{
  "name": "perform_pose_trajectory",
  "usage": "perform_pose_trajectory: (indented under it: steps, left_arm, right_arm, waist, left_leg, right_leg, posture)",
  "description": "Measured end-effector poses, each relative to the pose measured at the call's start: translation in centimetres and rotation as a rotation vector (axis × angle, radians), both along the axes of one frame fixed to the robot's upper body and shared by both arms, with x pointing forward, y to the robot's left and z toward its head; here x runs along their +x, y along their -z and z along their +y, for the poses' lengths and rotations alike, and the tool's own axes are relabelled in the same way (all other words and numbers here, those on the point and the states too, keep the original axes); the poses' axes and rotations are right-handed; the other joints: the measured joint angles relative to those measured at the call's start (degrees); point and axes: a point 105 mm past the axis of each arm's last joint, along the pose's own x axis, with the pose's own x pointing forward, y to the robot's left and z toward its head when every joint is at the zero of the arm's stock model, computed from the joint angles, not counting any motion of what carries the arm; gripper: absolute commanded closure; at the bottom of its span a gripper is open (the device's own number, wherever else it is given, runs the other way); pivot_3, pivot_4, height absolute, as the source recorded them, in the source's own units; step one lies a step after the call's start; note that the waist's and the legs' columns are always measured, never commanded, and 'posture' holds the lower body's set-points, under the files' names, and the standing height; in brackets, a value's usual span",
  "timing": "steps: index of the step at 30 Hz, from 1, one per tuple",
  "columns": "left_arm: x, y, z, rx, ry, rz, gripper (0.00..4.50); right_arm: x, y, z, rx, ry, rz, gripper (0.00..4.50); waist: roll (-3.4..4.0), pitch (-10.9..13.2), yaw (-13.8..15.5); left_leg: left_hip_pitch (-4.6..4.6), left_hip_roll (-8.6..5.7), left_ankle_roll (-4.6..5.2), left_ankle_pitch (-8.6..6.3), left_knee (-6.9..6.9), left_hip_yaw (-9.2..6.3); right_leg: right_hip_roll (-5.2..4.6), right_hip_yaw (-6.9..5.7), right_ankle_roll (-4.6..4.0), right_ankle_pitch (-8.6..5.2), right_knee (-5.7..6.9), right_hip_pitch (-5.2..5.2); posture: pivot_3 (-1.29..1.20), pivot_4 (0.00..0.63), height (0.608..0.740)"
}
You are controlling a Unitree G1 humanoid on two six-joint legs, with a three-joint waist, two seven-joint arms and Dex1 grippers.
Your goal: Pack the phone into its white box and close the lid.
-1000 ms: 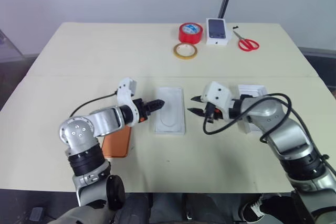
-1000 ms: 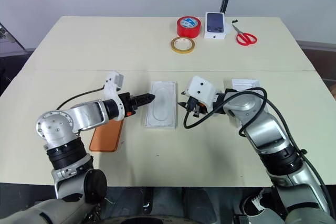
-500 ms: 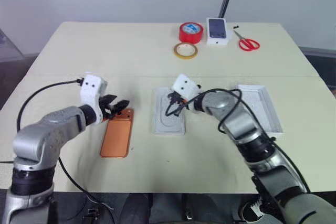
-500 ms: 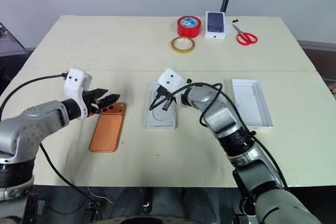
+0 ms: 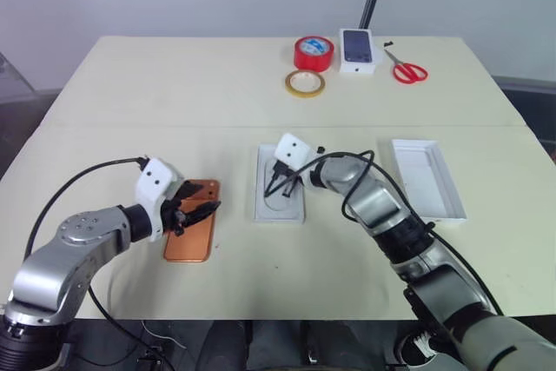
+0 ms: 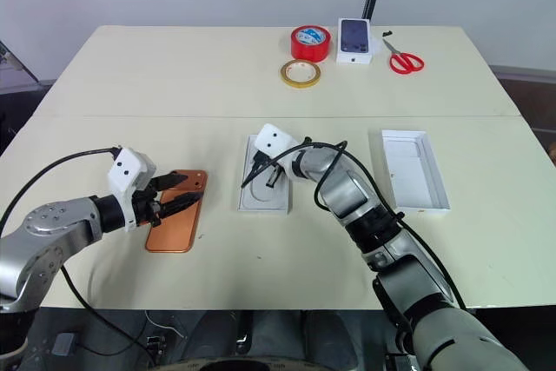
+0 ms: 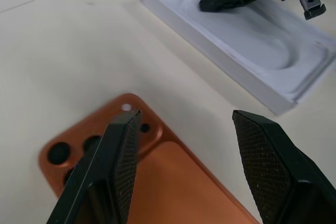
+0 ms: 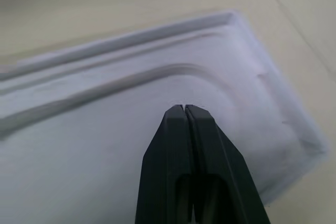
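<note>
On my table (image 5: 130, 84), the lid (image 5: 427, 178) lies open side up, right of the white insert (image 5: 280, 195). The phone (image 5: 193, 232) lies flat, left of the insert. My left pincer (image 7: 184, 145) hangs wide over the phone's camera end; my right pincer (image 8: 184, 109), pressed together, points into the insert's recess.

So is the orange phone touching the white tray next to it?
Apart. In the left wrist view, a strip of bare table separates the phone from the white tray; the left eye view shows the same gap.
</note>
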Motion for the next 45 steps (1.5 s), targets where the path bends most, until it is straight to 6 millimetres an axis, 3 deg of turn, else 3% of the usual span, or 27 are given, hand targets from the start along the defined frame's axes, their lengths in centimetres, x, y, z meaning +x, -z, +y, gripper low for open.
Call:
perform_pose_trajectory:
  steps: [4, 10, 15, 18, 20, 25, 31, 38, 45]
  left_arm:
    - [-0.4, -0.1, 0.4, 0.004, 0.012, -0.002, 1.6]
    - [-0.1, -0.4, 0.9, 0.001, -0.007, -0.011, 1.6]
    - [1.4, -0.8, 4.7, -0.088, -0.281, 0.058, 0.03]
    - [1.1, -0.7, 7.1, -0.097, -0.433, 0.13, 0.03]
    - [0.5, -0.2, 7.5, -0.112, -0.462, 0.208, 0.03]
    - [-1.8, 1.5, 7.3, -0.121, -0.447, 0.445, 0.03]
    - [-2.9, 1.6, 6.9, -0.137, -0.407, 0.546, 0.03]
    - [-2.7, 2.0, 4.6, -0.219, -0.332, 0.578, 0.03]
    - [-2.1, 2.3, 2.4, -0.261, -0.288, 0.575, 0.03]
  right_arm:
    - [-2.1, 0.3, 0.1, -0.041, -0.121, 0.046, 4.44]
    - [-3.3, -0.1, 0.3, -0.066, -0.199, 0.036, 4.44]
    - [-2.8, -2.7, 2.2, 0.045, -0.173, -0.031, 4.5]
    - [-3.0, -4.6, 3.9, 0.104, -0.19, -0.061, 4.5]
    - [-3.8, -4.7, 5.0, 0.103, -0.231, -0.06, 4.5]
    - [-5.9, -1.9, 7.4, -0.036, -0.355, -0.011, 4.5]
    - [-5.9, 0.9, 8.2, -0.163, -0.367, 0.048, 4.5]
    - [-5.7, 1.2, 9.3, -0.198, -0.39, 0.032, 4.5]
    - [-5.3, 1.3, 9.1, -0.213, -0.373, 0.021, 4.5]
  waist:
    - [0.0, 0.0, -0.1]
    - [0.0, 0.0, 0.0]
    - [0.0, 0.0, -0.4]
    - [-0.01, 0.0, -0.9]
    - [-0.03, 0.0, -0.9]
    - [-0.05, 0.0, -1.2]
    - [-0.04, 0.0, -1.4]
    - [0.01, -0.1, -1.1]
    - [0.07, -0.3, -0.2]
  left_leg:
    - [0.02, 0.01, 0.0, 0.0, 0.01, -0.02]
    - [0.02, 0.02, 0.01, 0.0, 0.0, -0.03]
    - [0.01, 0.09, 0.01, 0.0, 0.01, -0.05]
    - [0.01, 0.1, 0.01, 0.0, -0.01, -0.07]
    - [0.01, 0.08, 0.01, 0.0, 0.0, -0.09]
    - [0.01, 0.08, -0.02, 0.02, 0.01, -0.12]
    - [0.05, 0.06, -0.07, 0.03, -0.03, -0.1]
    - [0.4, -0.04, -0.08, 0.03, -0.08, -0.11]
    - [0.68, -0.12, -0.07, 0.01, -0.15, -0.11]
  right_leg:
    - [0.01, 0.0, -0.01, 0.01, 0.01, 0.01]
    - [0.01, 0.0, -0.01, 0.0, 0.0, 0.02]
    - [0.11, -0.02, -0.01, 0.0, 0.06, -0.04]
    - [0.1, -0.02, -0.01, 0.0, 0.09, -0.05]
    - [0.07, -0.02, -0.01, 0.0, 0.07, -0.02]
    - [0.06, -0.04, -0.02, 0.0, 0.11, -0.04]
    - [0.04, -0.04, -0.03, 0.0, 0.09, -0.05]
    - [-0.07, -0.04, -0.03, 0.0, 0.01, 0.27]
    - [-0.19, -0.04, -0.03, 0.0, -0.07, 0.33]
  posture:
    - [0.0, 0.15, 0.717]
    - [0.0, 0.15, 0.717]
    - [0.0, 0.15, 0.717]
    - [0.0, 0.15, 0.717]
    - [0.0, 0.15, 0.717]
    - [0.0, 0.15, 0.717]
    - [0.0, 0.15, 0.717]
    - [0.0, 0.15, 0.717]
    - [0.0, 0.15, 0.717]
